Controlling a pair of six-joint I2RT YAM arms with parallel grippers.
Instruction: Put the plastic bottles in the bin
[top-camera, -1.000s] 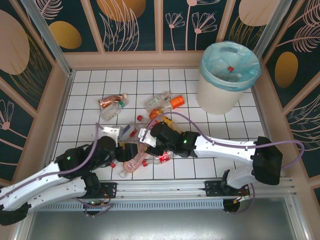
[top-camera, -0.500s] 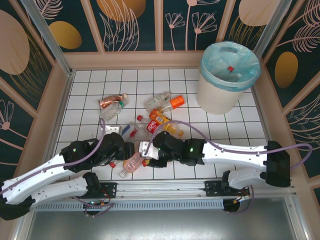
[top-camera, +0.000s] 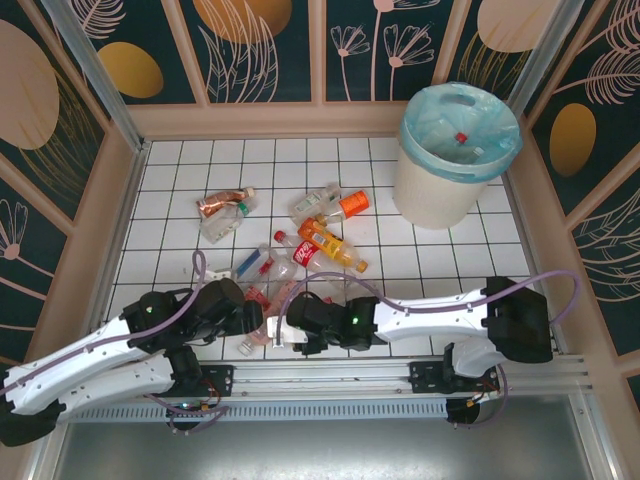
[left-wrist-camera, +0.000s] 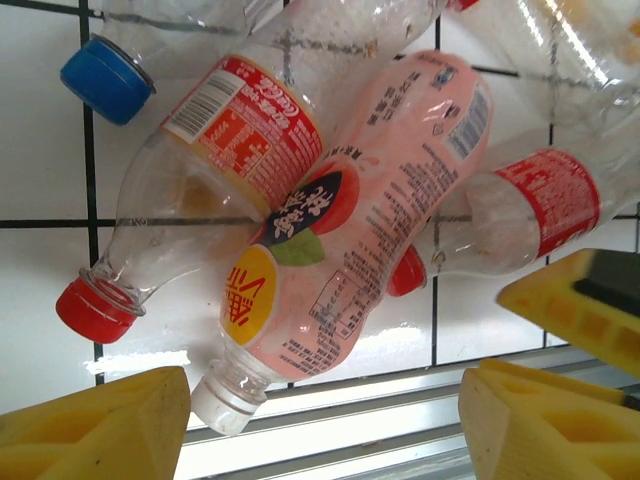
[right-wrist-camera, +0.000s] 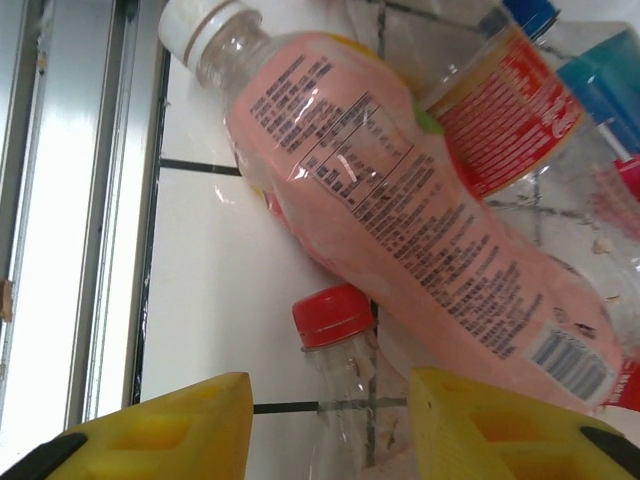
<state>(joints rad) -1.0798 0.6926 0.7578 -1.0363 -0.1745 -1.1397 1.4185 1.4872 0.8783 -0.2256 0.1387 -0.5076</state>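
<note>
Bottles (top-camera: 290, 250) are lying bunched right beneath both grippers at the near edge of the tiled floor (top-camera: 420, 262). The left gripper (left-wrist-camera: 325, 425) is hanging with its jaws standing wide and gripping nothing. The pink bottle (left-wrist-camera: 370, 230) is lying below it, its white cap end pointing down between the yellow fingers (left-wrist-camera: 100, 425). The right gripper (right-wrist-camera: 330, 435) is hovering with a narrower gap, its fingers (right-wrist-camera: 150, 430) straddling a red-cap bottle (right-wrist-camera: 335, 390) and leaving daylight on one side. The pink bottle is lying beside that bottle and across a red-label bottle (left-wrist-camera: 240, 130). Farther out, more bottles are lying scattered over the middle tiles, an orange one (top-camera: 328, 242) among them. The bin (top-camera: 435, 195) is standing in the far right corner, well apart from the pile, with a few bottles showing inside its bag.
</note>
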